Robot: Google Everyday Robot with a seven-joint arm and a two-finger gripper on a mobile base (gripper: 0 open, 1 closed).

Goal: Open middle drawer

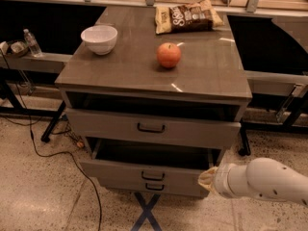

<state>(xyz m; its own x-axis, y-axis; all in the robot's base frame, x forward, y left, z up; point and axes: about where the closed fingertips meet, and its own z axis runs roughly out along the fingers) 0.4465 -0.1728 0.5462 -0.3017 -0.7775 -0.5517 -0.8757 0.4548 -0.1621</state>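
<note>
The grey-brown cabinet (120, 73) has three drawers with small black bar handles. The top drawer (110, 126) stands pulled out a little. The middle drawer (115, 170) below it also stands pulled out, and its dark inside shows above its front. Its handle (153, 176) is at the centre. The bottom drawer (155, 187) shows only as a narrow strip under it. My gripper (208, 179), at the end of the white arm (262, 181) coming in from the lower right, is beside the right end of the middle drawer's front, clear of the handle.
On the cabinet top are a white bowl (99, 39), a red apple (169, 55) and a chip bag (187, 16). A black cable (43, 150) runs over the floor on the left. Blue tape (147, 213) marks the floor in front. A low shelf (38, 61) with a water bottle (32, 42) is at the left.
</note>
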